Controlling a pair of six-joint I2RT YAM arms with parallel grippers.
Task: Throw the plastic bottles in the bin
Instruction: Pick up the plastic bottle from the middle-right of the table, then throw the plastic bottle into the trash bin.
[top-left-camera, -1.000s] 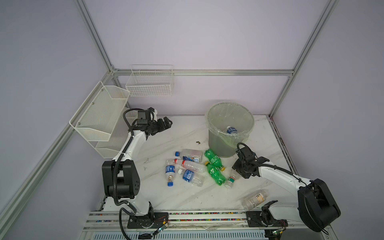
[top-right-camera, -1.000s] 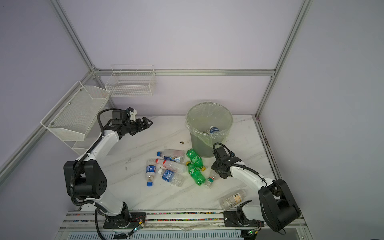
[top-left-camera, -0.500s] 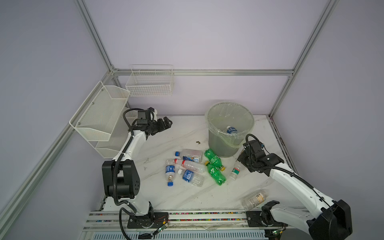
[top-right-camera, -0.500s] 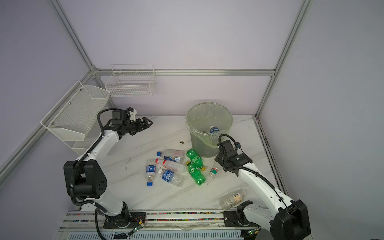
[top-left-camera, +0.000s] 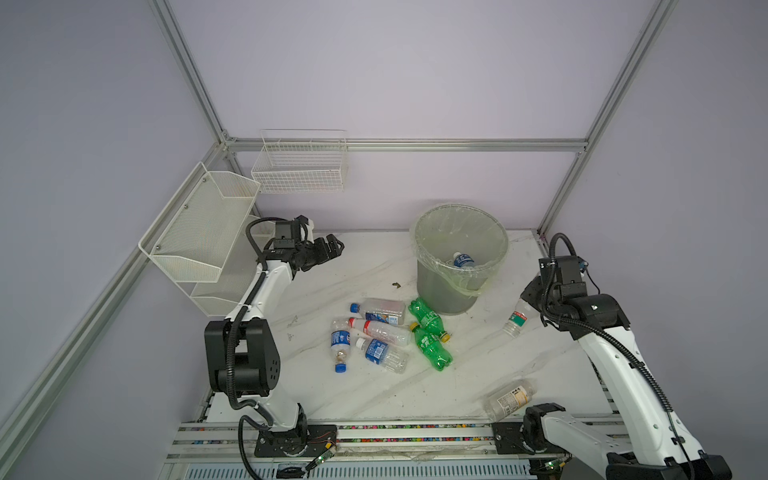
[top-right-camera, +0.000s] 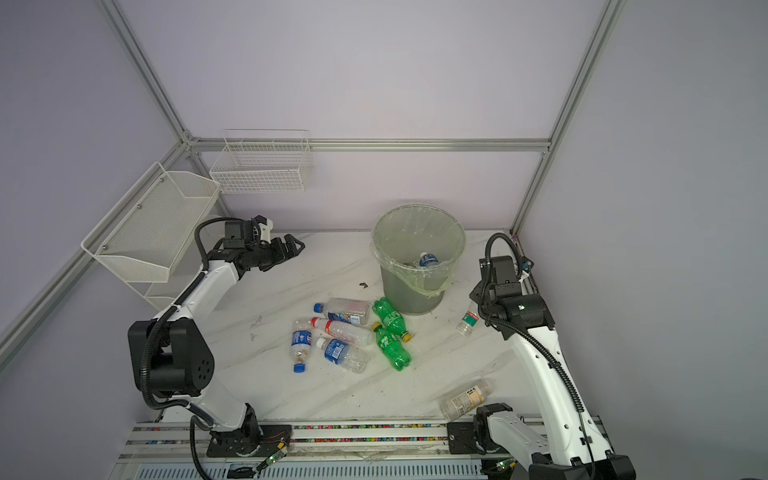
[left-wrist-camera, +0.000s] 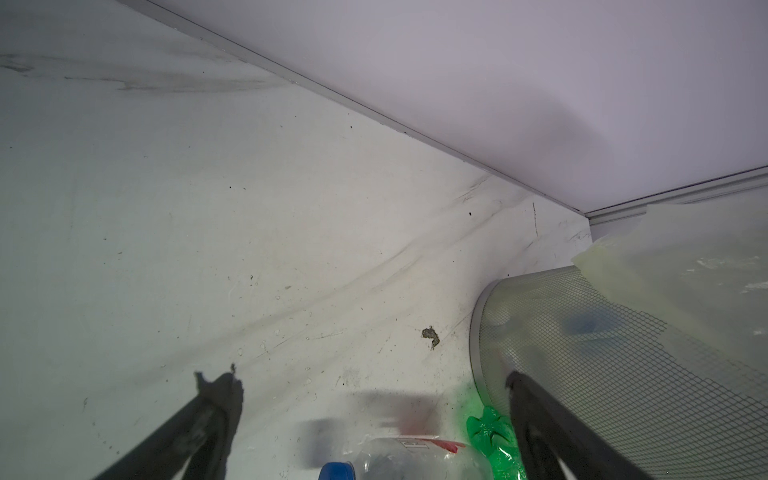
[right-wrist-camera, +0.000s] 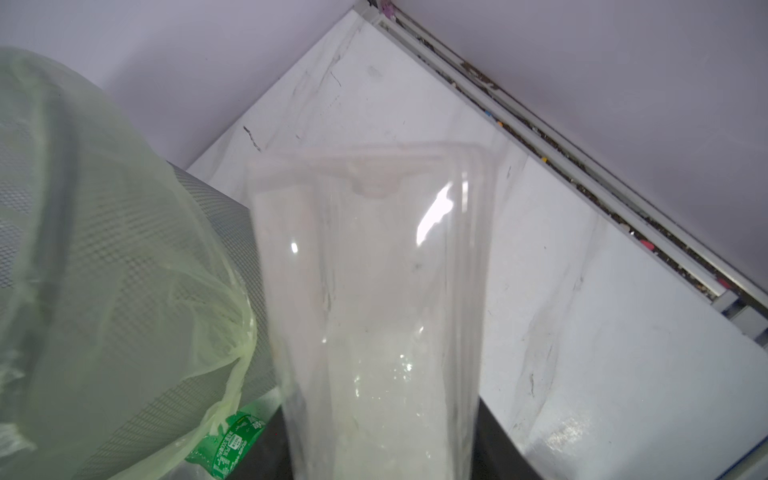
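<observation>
The bottle (top-left-camera: 516, 321) hangs over the table (top-left-camera: 374, 399) just beside the bin (top-left-camera: 440, 286), long axis slanting down from the right fingers (top-left-camera: 533, 297), which appear closed on its upper end. The bin mouth lies higher, to the robot's left. The left fingers (left-wrist-camera: 208, 411) are wide open and empty.

Left arm (top-left-camera: 272, 286): white link shells, black joint housings, a black corrugated cable (top-left-camera: 249, 231) looping behind the mostly black left end effector (top-left-camera: 333, 248). Right arm (top-left-camera: 611, 357): same white-and-black build. Small white mark (top-left-camera: 594, 307) on the black housing just behind the right end effector (top-left-camera: 528, 299). Small dark screw holes along the white link. Both bases black, farthest from the end effectors.
</observation>
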